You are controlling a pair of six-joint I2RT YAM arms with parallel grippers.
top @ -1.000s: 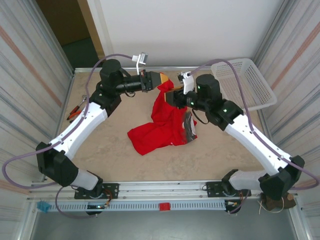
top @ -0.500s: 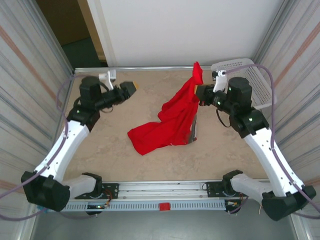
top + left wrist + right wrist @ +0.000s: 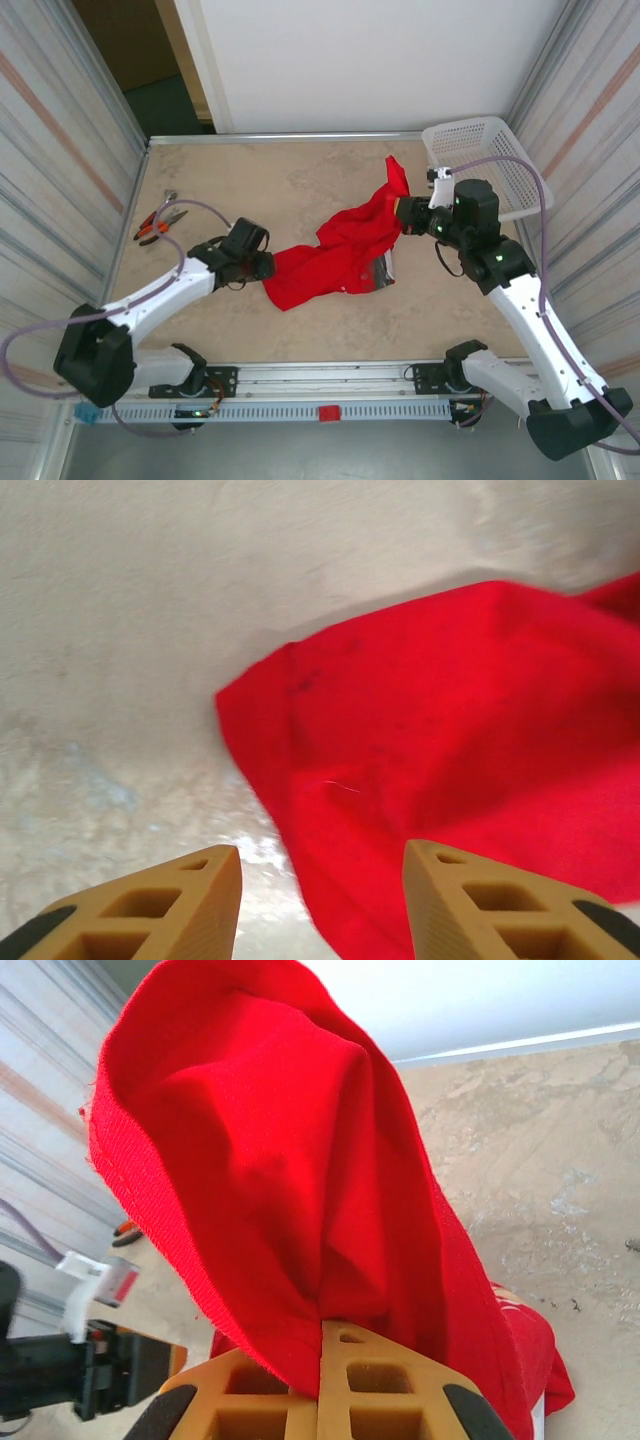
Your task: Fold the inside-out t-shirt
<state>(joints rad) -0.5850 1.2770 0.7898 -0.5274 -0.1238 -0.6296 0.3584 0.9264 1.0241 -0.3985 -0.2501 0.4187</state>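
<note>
The inside-out t-shirt [image 3: 335, 255] is a bright red crumpled cloth, stretched from the table's middle up toward the back right. My right gripper [image 3: 404, 214] is shut on its raised upper end, and a flap of cloth stands above the jaws. In the right wrist view the red cloth [image 3: 280, 1160] bulges out of the closed right gripper [image 3: 320, 1365]. My left gripper [image 3: 264, 266] sits low at the shirt's near-left corner. In the left wrist view the left gripper [image 3: 320, 885] is open, with the shirt's edge [image 3: 400, 770] lying on the table between and beyond its fingers [image 3: 185, 900].
A white mesh basket [image 3: 497, 150] stands at the back right corner, just behind the right arm. Orange-handled pliers [image 3: 155, 221] lie by the left wall. Corrugated walls close in both sides. Bare tabletop [image 3: 260, 180] stretches behind the shirt.
The left gripper let go of the shirt's top, swung back and left, then came down to the near-left corner. The right gripper shut on the top and drew it rightward.
</note>
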